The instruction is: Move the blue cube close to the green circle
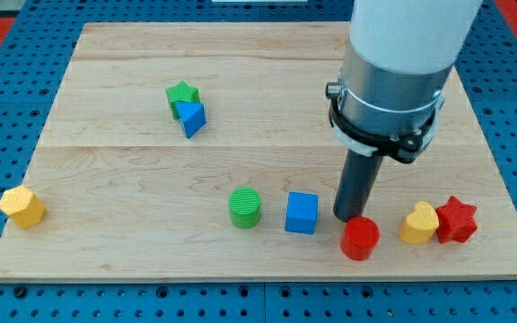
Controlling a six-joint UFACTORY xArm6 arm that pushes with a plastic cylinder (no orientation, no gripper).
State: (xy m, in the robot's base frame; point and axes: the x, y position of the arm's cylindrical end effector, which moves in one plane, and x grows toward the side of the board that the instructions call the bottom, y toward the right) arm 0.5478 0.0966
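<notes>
Blue cube point(302, 213) beside green circle point(245, 207)

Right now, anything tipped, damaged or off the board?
Nothing stands out. All blocks sit flat on the board. The yellow block is near the left edge but fully on. My tip sits between blue cube and red cylinder.

White arm point(408, 31), grey collar, seemingly black clamp, dark rod point(357, 184)

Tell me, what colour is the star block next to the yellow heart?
Red. The star block shows best in the camera view, touching the yellow heart.
</notes>
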